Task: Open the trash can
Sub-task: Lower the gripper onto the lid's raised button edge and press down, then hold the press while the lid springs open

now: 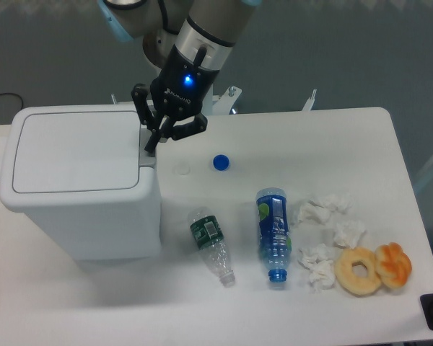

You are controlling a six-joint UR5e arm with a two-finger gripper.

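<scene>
At the left of the frame the white trash can stands on the tabletop with its lid shut. The gripper hangs over its grey tab at the lid's right edge, fingers close together. 2 bottles lie mid-frame.

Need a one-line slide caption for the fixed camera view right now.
UR5e gripper poised at the grey tab of the closed white trash can, with bottles, tissues and donuts scattered on the table.

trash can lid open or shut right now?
Shut. The lid lies flat and flush on the trash can; the gripper is at its grey tab.
</scene>
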